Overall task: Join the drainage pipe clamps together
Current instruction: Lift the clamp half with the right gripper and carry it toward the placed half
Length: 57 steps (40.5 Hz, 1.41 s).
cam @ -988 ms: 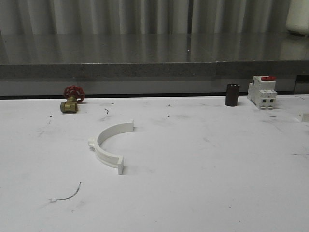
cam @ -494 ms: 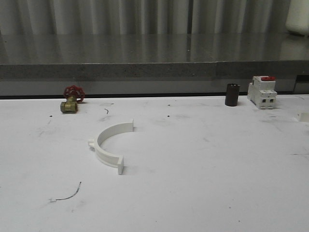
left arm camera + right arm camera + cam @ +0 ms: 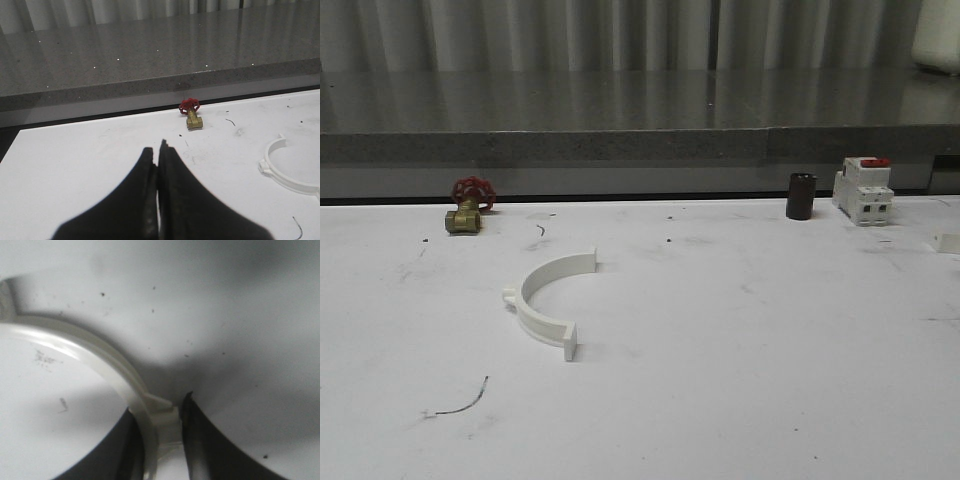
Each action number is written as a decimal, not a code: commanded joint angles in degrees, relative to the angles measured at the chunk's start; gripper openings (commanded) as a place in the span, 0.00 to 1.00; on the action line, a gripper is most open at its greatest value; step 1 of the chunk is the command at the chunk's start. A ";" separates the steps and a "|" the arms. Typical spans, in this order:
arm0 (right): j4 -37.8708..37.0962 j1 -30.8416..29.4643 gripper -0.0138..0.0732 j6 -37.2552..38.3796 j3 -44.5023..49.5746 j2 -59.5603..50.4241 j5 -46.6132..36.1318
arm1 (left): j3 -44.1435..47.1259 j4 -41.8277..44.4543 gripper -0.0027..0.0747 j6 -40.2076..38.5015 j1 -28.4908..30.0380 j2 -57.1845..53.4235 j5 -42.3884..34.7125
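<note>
— Spotting any change from half a second back?
— Barely. Noticing a white sliver (image 3: 946, 241) at the right edge of the front view, now sitting a touch further left. Seeing nothing else shifted.
— Locating the clamps?
— Finding one half-ring (image 3: 542, 300) lying flat on the table (image 3: 770, 380), left of centre, opening toward the right, with nothing touching it. Seeing the other half-ring (image 3: 100, 360) up close in the right wrist view, pinched beside a small lug by the right gripper (image 3: 160, 410), with one finger on each side of the band.
— And checking the left gripper (image 3: 158, 150)?
— Hanging over bare table, fingers pressed together, holding nothing.
— Reading any labels?
— Making out none, not even on the breaker (image 3: 863, 190) with its red top, nor on the dark cylinder (image 3: 801, 196) or the red-handled valve (image 3: 468, 205).
— Missing anything?
— Losing most of the held half-ring past the frame edge, blurred too. Not managing to tell whether the sliver belongs to it.
</note>
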 commanded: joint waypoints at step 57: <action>-3.34 31.03 0.39 31.02 0.18 -12.53 1.03 | -1.24 0.10 0.01 -0.15 -0.02 0.79 -4.50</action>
